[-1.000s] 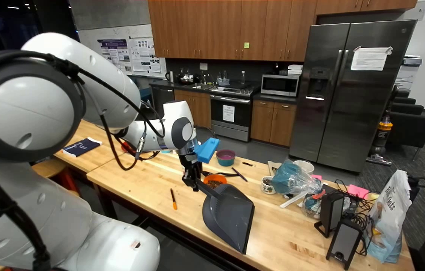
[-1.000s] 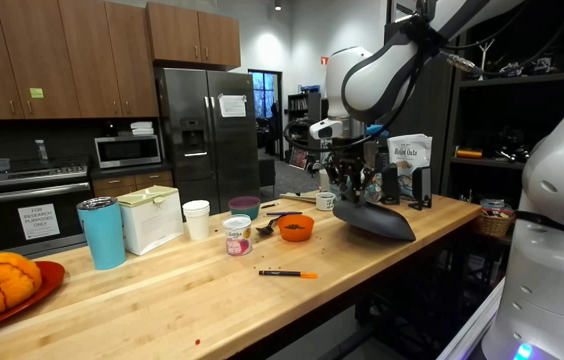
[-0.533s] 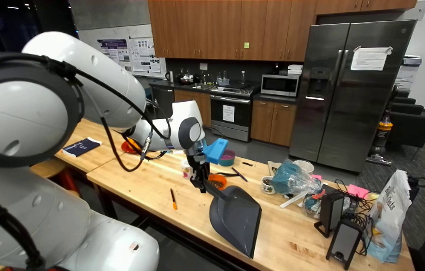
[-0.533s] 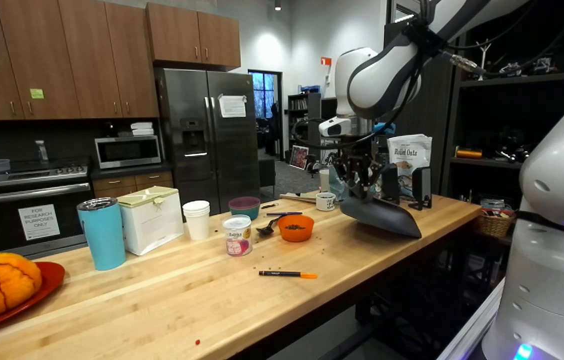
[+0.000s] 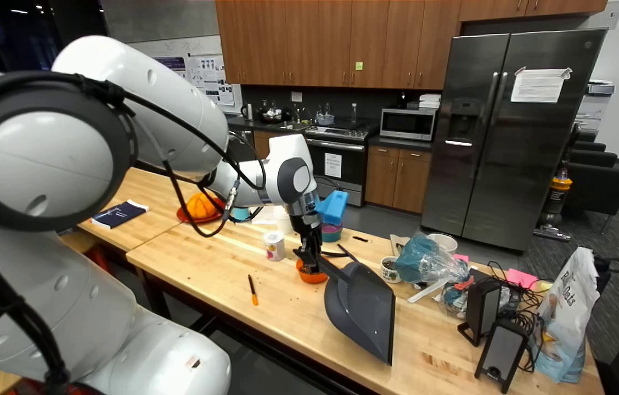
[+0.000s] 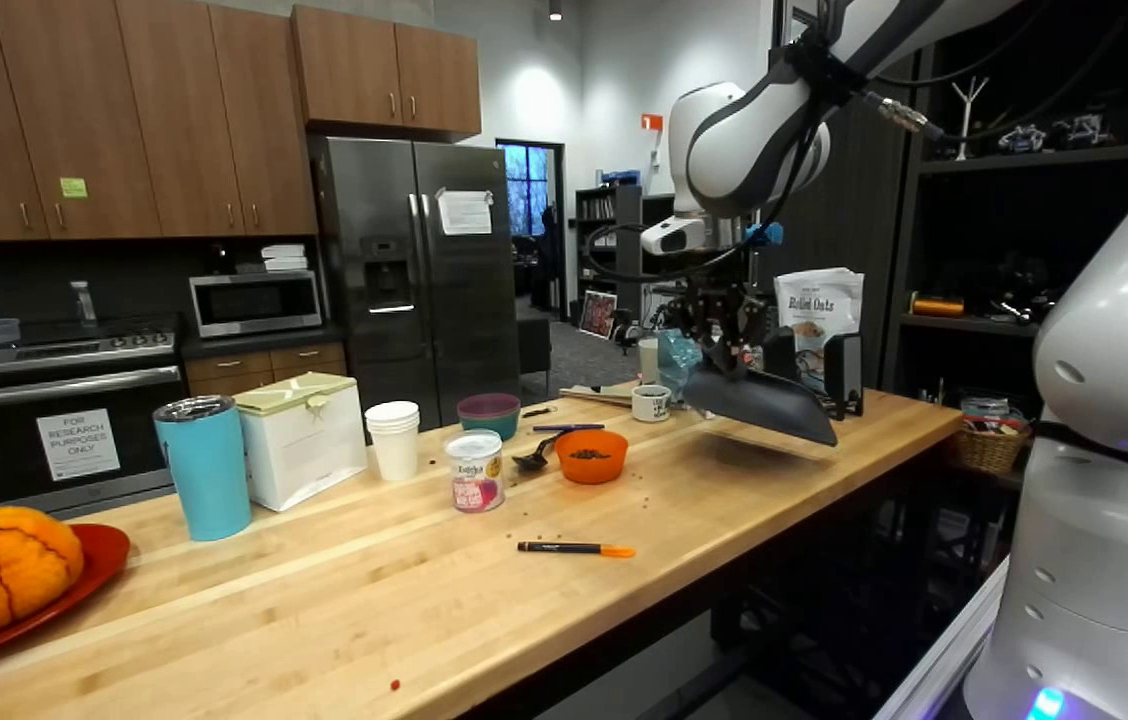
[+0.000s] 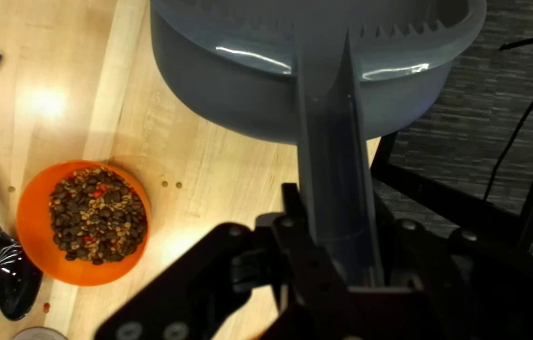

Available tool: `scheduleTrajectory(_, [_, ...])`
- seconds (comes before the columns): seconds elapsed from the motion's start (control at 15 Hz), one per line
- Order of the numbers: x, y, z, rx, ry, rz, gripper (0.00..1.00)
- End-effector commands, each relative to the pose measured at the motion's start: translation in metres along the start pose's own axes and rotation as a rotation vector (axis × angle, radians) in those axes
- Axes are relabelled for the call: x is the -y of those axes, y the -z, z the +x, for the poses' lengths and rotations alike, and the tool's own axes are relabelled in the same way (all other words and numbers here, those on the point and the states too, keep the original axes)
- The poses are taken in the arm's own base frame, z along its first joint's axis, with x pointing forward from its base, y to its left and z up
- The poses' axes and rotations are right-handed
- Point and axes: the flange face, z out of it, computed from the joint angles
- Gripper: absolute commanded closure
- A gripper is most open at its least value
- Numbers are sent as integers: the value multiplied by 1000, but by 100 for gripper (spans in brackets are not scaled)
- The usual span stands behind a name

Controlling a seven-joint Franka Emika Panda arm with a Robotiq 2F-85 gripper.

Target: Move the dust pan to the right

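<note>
Gripping dust pan (image 7: 325, 118), fingers (image 7: 298, 243) clearest in wrist view

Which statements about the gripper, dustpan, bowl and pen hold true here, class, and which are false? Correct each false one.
1. The gripper is closed on the handle of the dustpan. True.
2. The dustpan is bright yellow. False: it is dark grey.
3. The orange bowl has a black spoon beside it. True.
4. The orange bowl is empty. False: it holds dark and light bits.
5. The black-and-orange pen lies on the table. True.
6. The black-and-orange pen touches the dustpan. False: they are apart.
</note>
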Motion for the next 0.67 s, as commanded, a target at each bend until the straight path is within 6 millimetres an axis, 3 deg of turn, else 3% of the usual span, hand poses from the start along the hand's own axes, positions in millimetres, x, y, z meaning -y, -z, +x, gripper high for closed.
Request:
scheduleTrajectory(0.0, [-15, 0, -10, 16, 38, 26, 92])
scheduleTrajectory(0.6, [-18, -28, -24, -9, 41, 57, 92])
